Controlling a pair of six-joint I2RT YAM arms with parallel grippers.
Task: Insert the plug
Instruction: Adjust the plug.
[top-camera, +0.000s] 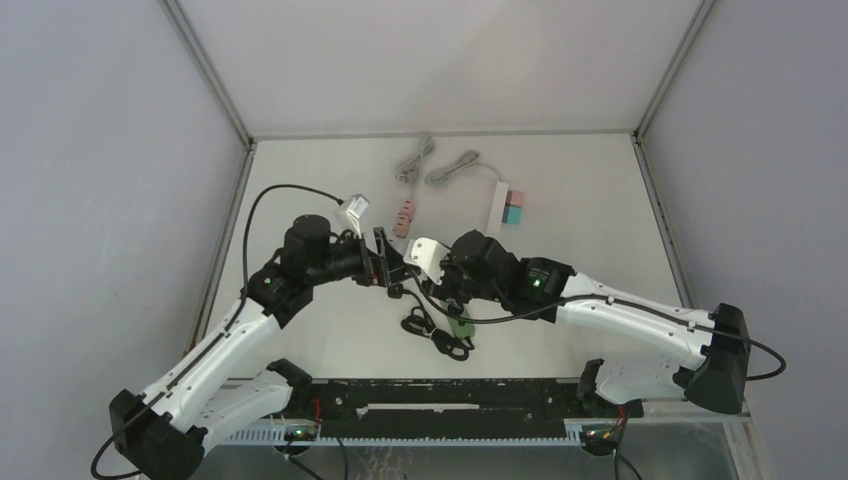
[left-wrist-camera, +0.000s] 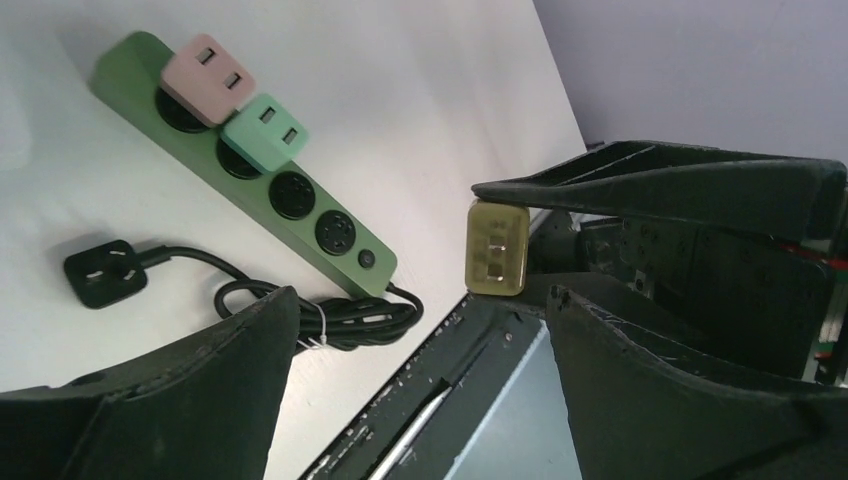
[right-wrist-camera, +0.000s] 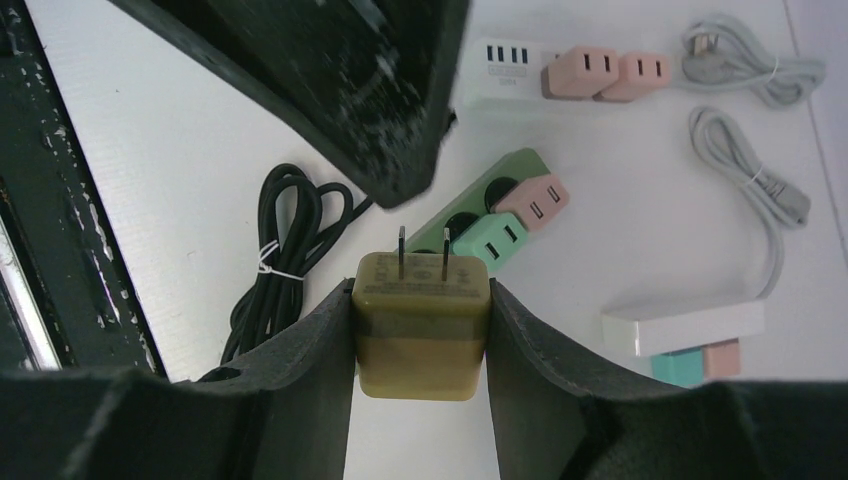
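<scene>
Fingers of the right arm (right-wrist-camera: 318, 365) were closed on the olive plug (right-wrist-camera: 421, 325), pinching its two flat sides low on the body so that the prongs (right-wrist-camera: 402, 255) stood bare and pointed away from the wrist. The plug hung in the air over the middle of the worktop (top-camera: 560, 200). It looked a small, light, hard plastic block. It seemed stiff enough to be pushed home, but smooth-sided, so it might slide or twist in the grip under a hard push, and the thin metal prongs could bend if they met a socket askew. The flat sides well behind the prongs seemed the right place to hold it. The fingers of the left arm (left-wrist-camera: 190, 390) stood wide apart with nothing between them, just left of the plug. Below, on the near part of the worktop, lay the green power strip (left-wrist-camera: 312, 215) with four sockets in a row. A pink adapter (left-wrist-camera: 207, 78) filled the first and a mint adapter (left-wrist-camera: 263, 133) the second. The two sockets (left-wrist-camera: 291, 194) toward the cord end were free, and were judged the likely targets. Its black cord (left-wrist-camera: 350, 318) lay bundled beside it. Farther off, a white strip (right-wrist-camera: 505, 60) carried two pink adapters (right-wrist-camera: 605, 72), a second white strip (right-wrist-camera: 685, 322) held a teal and a pink one, and grey cables (right-wrist-camera: 760, 70) lay by them.
</scene>
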